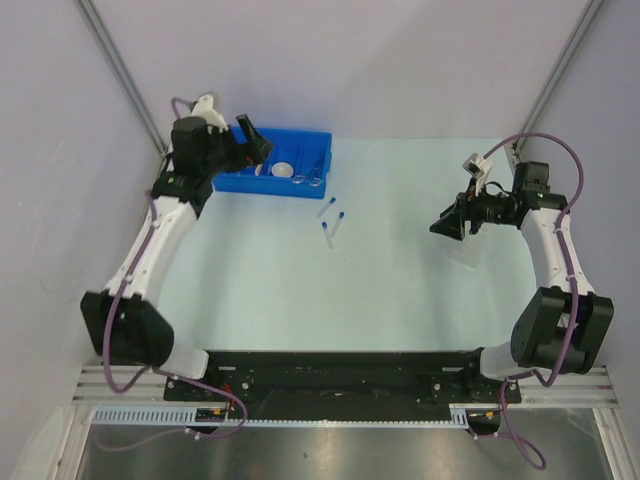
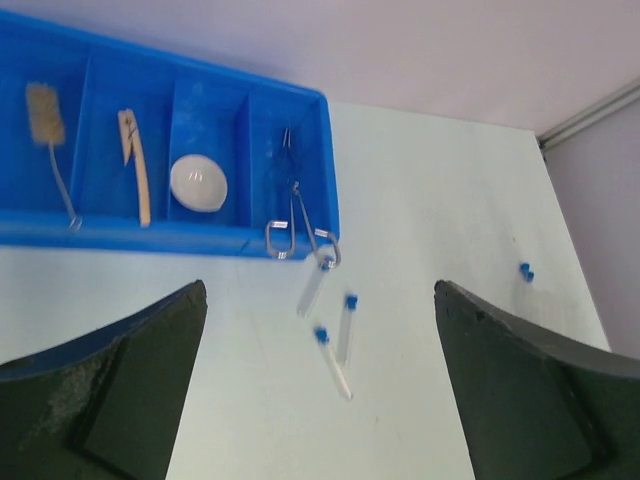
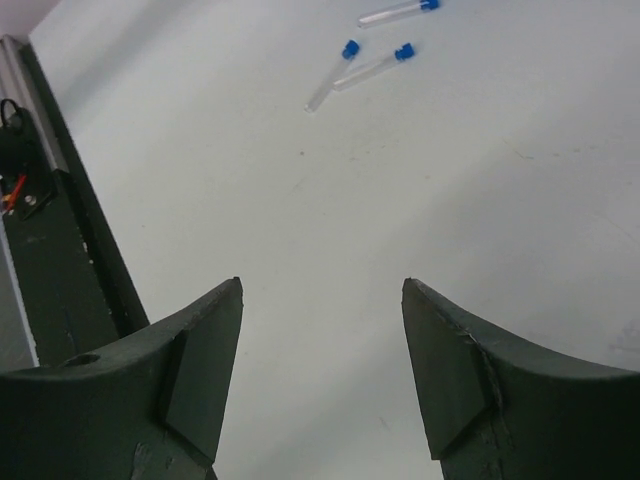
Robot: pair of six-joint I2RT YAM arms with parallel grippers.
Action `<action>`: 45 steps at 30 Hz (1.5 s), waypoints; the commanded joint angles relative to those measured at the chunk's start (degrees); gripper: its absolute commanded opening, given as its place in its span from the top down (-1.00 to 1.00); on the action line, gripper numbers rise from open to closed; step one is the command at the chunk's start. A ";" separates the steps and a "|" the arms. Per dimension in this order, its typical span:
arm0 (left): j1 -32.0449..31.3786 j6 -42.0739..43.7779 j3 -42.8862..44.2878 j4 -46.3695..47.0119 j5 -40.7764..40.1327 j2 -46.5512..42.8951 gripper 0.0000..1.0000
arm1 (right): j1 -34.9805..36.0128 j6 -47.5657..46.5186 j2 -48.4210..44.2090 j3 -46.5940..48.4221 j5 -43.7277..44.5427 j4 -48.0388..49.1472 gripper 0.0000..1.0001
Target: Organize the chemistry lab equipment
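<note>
Overhanging the bin's front rim, tongs sit near three tubes.

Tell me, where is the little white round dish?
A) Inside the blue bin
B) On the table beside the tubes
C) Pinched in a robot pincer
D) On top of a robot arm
A: the white dish lies in a compartment of the blue bin, between the one with the wooden clip and the one with the silver tongs.
</note>
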 commanded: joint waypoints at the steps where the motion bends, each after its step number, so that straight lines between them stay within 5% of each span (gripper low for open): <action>1: 3.62 -3.15 -17.02 13.10 1.24 -12.68 -0.99 | -0.42 6.54 -5.10 0.10 8.64 3.61 -0.40; 8: 13.64 -12.22 -37.51 18.03 14.24 -24.11 -1.00 | -0.95 12.69 -10.12 0.10 19.62 3.52 -0.43; 12: 13.82 -13.01 -47.52 21.02 20.57 -27.02 -1.00 | -0.95 14.98 -10.47 0.10 22.71 3.43 -0.43; 16: 12.77 -14.58 -53.69 23.13 23.04 -28.60 -0.99 | -0.77 16.74 -9.86 0.10 23.77 3.79 -0.43; 20: 2.88 -15.30 -55.64 22.27 16.57 -27.38 -1.00 | 0.72 17.62 -8.54 0.10 24.65 3.70 -0.43; 28: -16.48 -20.04 -42.30 8.22 -12.25 -12.21 -0.99 | 3.18 18.15 -6.43 0.10 25.35 2.90 -0.47; 33: -25.98 -24.86 -21.40 -13.04 -30.79 2.57 -0.98 | 3.18 18.32 -5.90 0.10 24.39 2.73 -0.48; 40: -30.64 -22.25 -3.70 -23.45 -32.15 21.65 -0.88 | 2.83 18.68 -6.16 -0.60 23.42 3.08 -0.49; 45: -31.44 -19.96 1.83 -23.27 -32.15 26.14 -0.55 | 2.48 18.68 -6.43 -1.40 22.89 3.70 -0.49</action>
